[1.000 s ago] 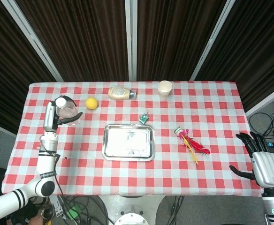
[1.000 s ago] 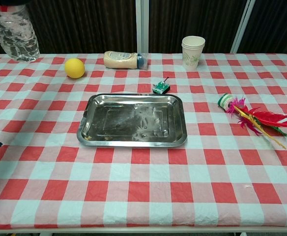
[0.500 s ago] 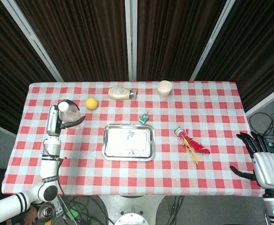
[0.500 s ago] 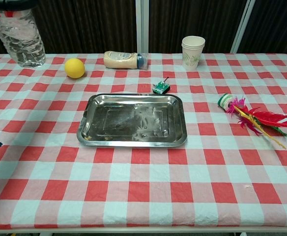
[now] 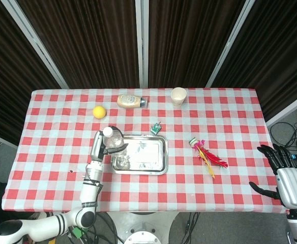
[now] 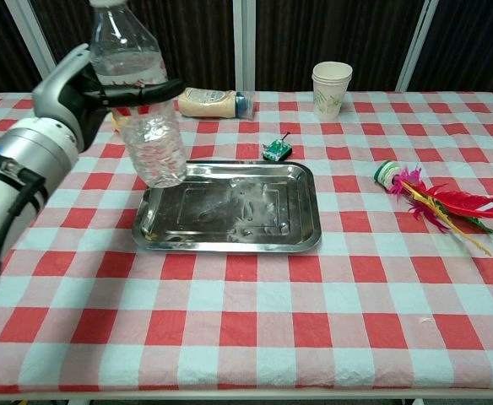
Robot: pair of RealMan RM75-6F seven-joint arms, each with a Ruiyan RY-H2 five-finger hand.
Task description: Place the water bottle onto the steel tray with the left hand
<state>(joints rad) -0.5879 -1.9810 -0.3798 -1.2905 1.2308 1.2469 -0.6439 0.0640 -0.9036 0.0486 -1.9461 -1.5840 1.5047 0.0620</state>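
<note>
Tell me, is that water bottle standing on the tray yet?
Cannot tell for certain. The left robot hand holds the water bottle upright at the steel tray's left edge; whether its base touches is unclear.

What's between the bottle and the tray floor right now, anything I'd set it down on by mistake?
Nothing visible. The left hand holds the water bottle upright over the left end of the steel tray, whose floor looks bare. The small green item lies outside the far rim, and the lemon sits off to the far left.
</note>
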